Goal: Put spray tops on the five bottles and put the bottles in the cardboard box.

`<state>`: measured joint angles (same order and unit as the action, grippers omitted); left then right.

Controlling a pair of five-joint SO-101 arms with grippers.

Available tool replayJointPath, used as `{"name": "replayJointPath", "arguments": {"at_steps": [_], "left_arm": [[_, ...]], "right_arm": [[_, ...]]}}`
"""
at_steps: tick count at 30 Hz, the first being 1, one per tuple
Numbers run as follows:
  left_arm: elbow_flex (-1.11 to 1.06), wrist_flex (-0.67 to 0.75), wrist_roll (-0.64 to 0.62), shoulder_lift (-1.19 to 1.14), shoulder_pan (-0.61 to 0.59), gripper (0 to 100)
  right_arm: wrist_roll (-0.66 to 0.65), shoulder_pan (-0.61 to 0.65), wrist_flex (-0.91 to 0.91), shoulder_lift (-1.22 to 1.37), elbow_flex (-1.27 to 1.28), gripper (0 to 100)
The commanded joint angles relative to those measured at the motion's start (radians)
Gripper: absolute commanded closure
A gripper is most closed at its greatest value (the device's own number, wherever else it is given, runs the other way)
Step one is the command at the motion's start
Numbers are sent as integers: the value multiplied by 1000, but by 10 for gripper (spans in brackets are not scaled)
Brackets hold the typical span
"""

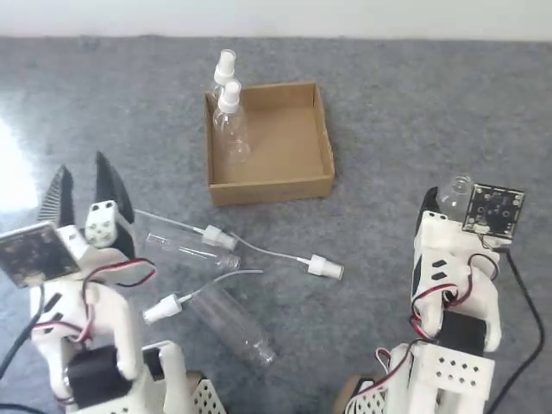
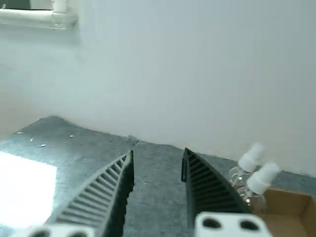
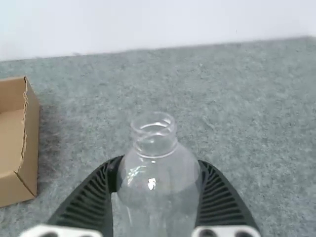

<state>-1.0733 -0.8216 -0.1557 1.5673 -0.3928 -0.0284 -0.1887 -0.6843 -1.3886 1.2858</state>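
left gripper [image 2: 158, 152] raised, jaws apart | right gripper [image 3: 159, 163] upright, clamped on open bottle [image 3: 154, 143] | 2 capped bottles [image 1: 231, 129], 2 lying bottles [image 1: 233, 323], 3 loose spray tops [image 1: 326, 267]

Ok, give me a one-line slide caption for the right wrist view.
Right gripper shut on a clear, capless bottle over the grey mat, cardboard box edge nearby.
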Motion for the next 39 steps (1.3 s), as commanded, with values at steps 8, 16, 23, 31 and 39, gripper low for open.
{"name": "replayJointPath", "arguments": {"at_steps": [8, 16, 23, 31, 39], "left_arm": [[203, -183, 103, -8, 276, 844], [206, -282, 232, -9, 460, 829], [203, -336, 307, -12, 546, 802], [213, -364, 388, -222, 601, 802], [225, -364, 470, -393, 684, 802]], "right_arm": [[9, -13, 35, -24, -15, 950], [9, -50, 38, -24, -15, 950], [11, -50, 38, -24, -15, 950], [11, -50, 38, -24, -15, 950], [11, -51, 38, -24, -17, 950]]}}
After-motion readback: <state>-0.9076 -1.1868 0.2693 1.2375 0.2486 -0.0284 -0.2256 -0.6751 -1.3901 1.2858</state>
